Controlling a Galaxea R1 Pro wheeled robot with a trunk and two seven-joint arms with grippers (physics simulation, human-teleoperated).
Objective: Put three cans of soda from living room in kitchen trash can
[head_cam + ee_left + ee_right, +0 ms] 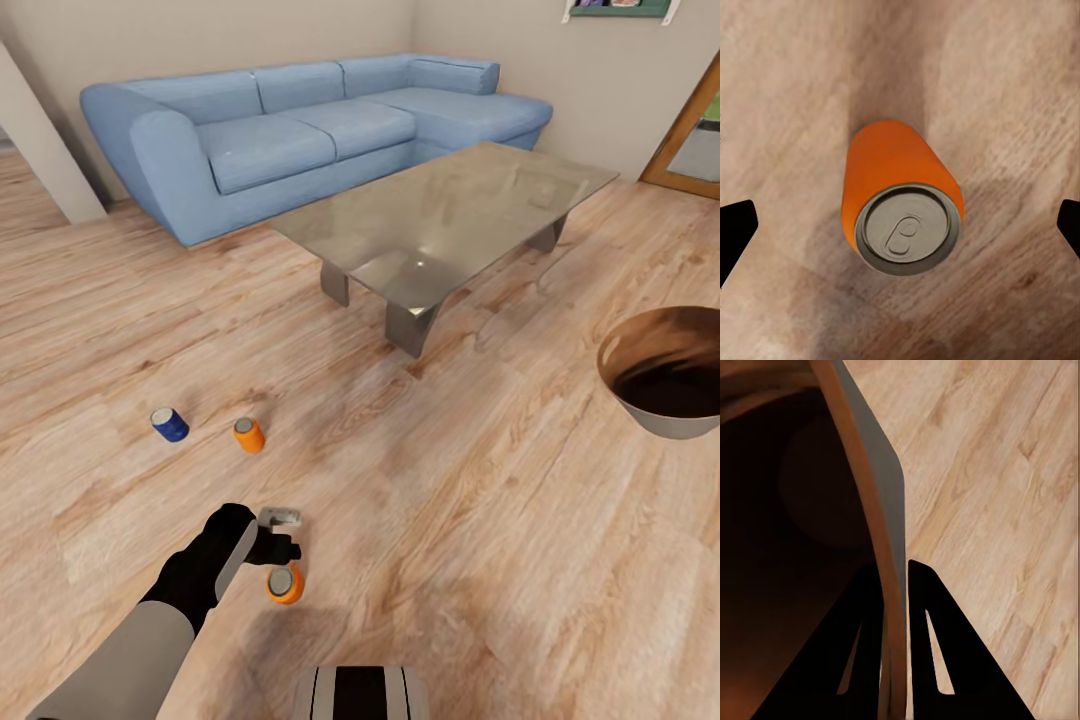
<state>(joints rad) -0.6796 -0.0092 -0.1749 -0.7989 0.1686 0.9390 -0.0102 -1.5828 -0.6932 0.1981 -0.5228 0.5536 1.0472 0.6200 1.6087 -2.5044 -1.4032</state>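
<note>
Three soda cans rest on the living room's wood floor. A dark blue can (169, 424) and an orange can (249, 435) sit side by side, a little apart. A second orange can (284, 583) (900, 202) is nearer me, silver top facing the cameras. My left gripper (279, 548) (900, 232) hovers open over this can, its black fingertips (736, 229) wide on either side and not touching it. The trash can (665, 425) hangs at the right, orange-brown inside. My right gripper (894, 645) is shut on the trash can's rim (874, 495).
A glass-topped coffee table (450, 205) stands ahead, with the light-blue sectional sofa (300, 130) behind it. A wall corner (45, 150) is at the far left and a wood-framed doorway (690, 140) at the far right. Wood floor (480, 520) stretches between me and the table.
</note>
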